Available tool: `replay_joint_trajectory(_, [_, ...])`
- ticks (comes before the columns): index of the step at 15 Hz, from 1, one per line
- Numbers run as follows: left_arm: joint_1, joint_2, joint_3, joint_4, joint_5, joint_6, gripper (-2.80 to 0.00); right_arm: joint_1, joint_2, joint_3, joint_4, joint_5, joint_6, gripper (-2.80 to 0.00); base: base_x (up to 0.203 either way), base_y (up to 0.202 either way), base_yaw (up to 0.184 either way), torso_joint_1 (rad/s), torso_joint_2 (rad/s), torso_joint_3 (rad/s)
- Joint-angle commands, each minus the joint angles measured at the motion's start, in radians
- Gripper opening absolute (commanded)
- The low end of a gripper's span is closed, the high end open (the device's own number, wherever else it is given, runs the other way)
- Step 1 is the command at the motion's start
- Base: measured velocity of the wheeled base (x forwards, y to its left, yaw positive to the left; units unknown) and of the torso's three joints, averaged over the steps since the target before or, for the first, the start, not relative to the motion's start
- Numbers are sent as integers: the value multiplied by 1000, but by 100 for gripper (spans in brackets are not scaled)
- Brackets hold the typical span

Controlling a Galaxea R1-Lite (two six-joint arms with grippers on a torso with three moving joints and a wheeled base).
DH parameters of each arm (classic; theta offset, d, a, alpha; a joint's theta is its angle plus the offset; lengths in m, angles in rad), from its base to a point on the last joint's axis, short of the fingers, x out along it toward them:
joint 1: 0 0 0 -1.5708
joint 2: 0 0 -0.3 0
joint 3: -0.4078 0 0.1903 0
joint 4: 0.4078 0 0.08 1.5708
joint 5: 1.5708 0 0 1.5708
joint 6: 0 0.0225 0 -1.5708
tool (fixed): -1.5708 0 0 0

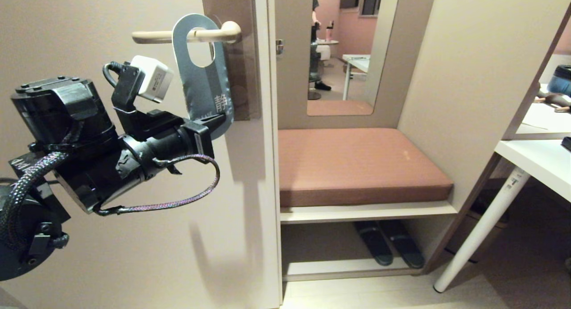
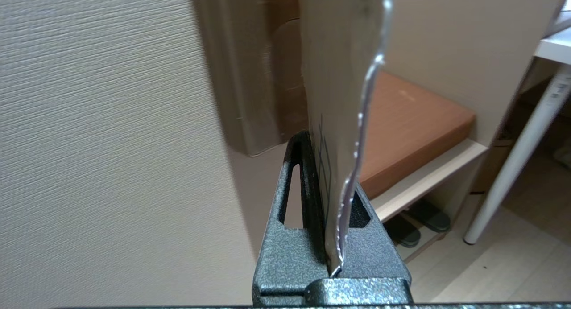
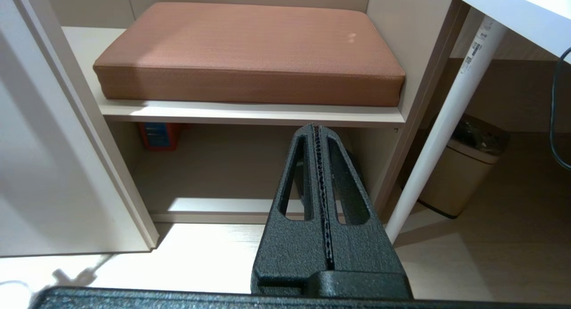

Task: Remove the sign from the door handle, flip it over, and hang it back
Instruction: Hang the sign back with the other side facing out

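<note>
I have the left gripper (image 1: 219, 120) pinched on the bottom end of the sign (image 1: 203, 84), whose blue-grey face is toward me. Its hole is looped over the handle (image 1: 187, 35), so it hangs directly above the fingers. My right gripper (image 3: 317, 135) is pressed together, parked low near the bench.
</note>
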Motion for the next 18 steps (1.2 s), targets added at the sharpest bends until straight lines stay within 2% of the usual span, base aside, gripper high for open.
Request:
replay_joint_trajectory(1, [-14, -1, 0, -7, -4, 1, -280, 0, 1, 0, 0, -1, -1, -280, 0, 0, 0, 0, 0, 0])
replay_joint_trajectory(15, [-11, -12, 6, -5, -18, 3, -280, 0, 1, 0, 0, 3, 4, -280, 0, 0, 0, 0, 0, 0])
replay_joint_trajectory(18, [5, -11, 4, -5, 14, 50, -280, 0, 1, 0, 0, 3, 4, -280, 0, 0, 0, 0, 0, 0])
